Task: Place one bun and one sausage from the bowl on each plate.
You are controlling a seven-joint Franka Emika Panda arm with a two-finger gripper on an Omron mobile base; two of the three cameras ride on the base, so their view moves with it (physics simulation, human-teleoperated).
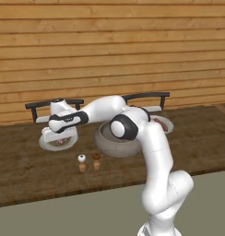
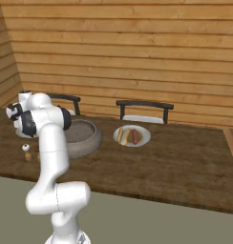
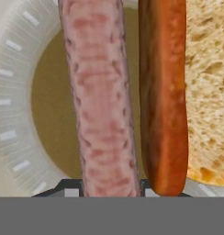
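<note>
My gripper [image 3: 107,190] is shut on a pinkish-red sausage [image 3: 100,101], which runs lengthwise between the two dark fingertips. It hangs low over the left plate [image 3: 13,92], a white plate with a tan centre. A golden-brown bun [image 3: 178,92] with a pale cut face lies on that plate just beside the sausage. From the left base camera, the gripper [image 1: 56,136] points down over this plate [image 1: 46,144], left of the grey bowl [image 1: 105,140]. The right plate [image 2: 144,139] holds a bun [image 2: 121,136] and a sausage [image 2: 135,137]. The inside of the bowl [image 2: 87,140] looks empty.
Two small shakers [image 1: 82,162] [image 1: 96,161] stand on the dark wooden table in front of the left plate and the bowl. Two dark chairs [image 2: 144,105] sit at the table's far side, against a wooden plank wall.
</note>
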